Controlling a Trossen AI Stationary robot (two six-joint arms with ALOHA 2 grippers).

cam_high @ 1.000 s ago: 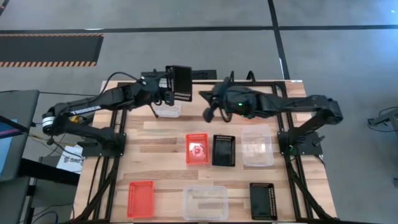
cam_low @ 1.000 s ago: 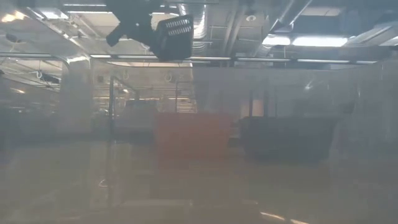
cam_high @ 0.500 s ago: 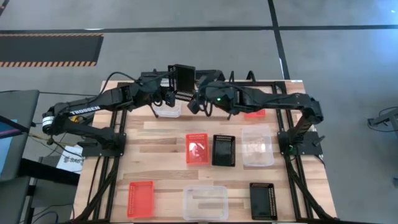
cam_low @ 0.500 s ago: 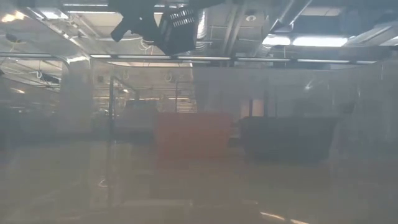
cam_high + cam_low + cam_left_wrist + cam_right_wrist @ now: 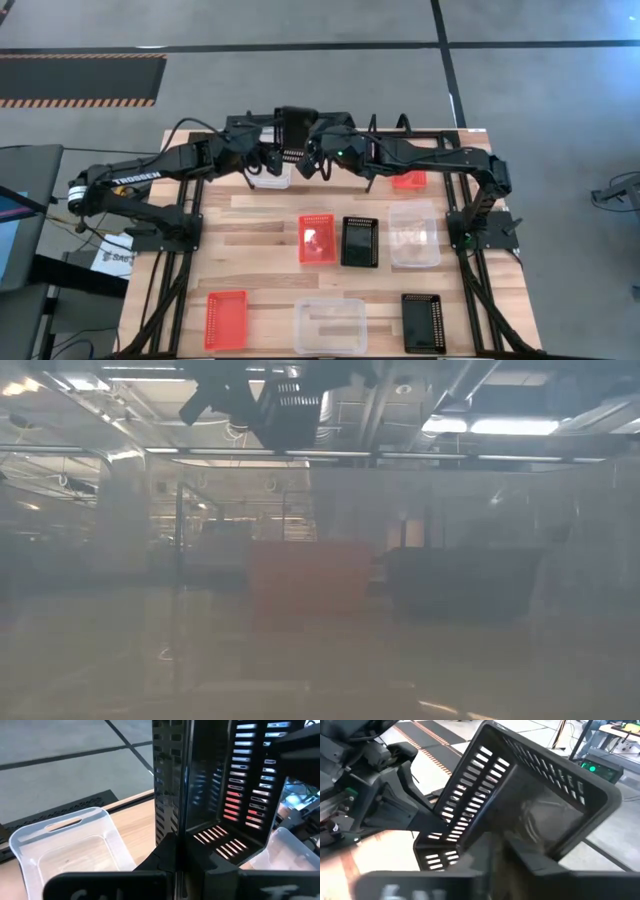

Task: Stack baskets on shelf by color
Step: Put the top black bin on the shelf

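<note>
1. Right now you've got a black basket (image 5: 294,135) up in the air over the back of the bench (image 5: 260,225), above the shelf (image 5: 440,150), tipped on edge w/ both arms at it.
2. Left pincer (image 5: 272,150) is clamped tight on one wall of it; in the left wrist view the thin wall runs straight down between the fingers (image 5: 165,865).
3. Right pincer (image 5: 312,152) sits narrow at the opposite rim; the right wrist view shows the rim against it, but you can't tell if it's truly pinched or just touching.
4. Handling, as a judgement: thin perforated plastic, so light, fairly stiff but w/ some flex in the walls. Smooth, so likely slippery in a one-wall pinch, and it will swing about that pinch.
5. Best hold looks like the top rim at mid-wall, where the lip stiffens it; avoid squeezing the slotted part hard, prob. bends.
6. Elsewhere: a clear basket (image 5: 268,176) lies on the shelf's left part, an orange-red basket (image 5: 408,180) on its right part.
7. Other loose baskets on the bench: orange-red (image 5: 317,239), black (image 5: 360,241), clear (image 5: 413,235) in a middle row; orange-red (image 5: 225,319), clear (image 5: 329,325), black (image 5: 423,322) along the near edge.
</note>
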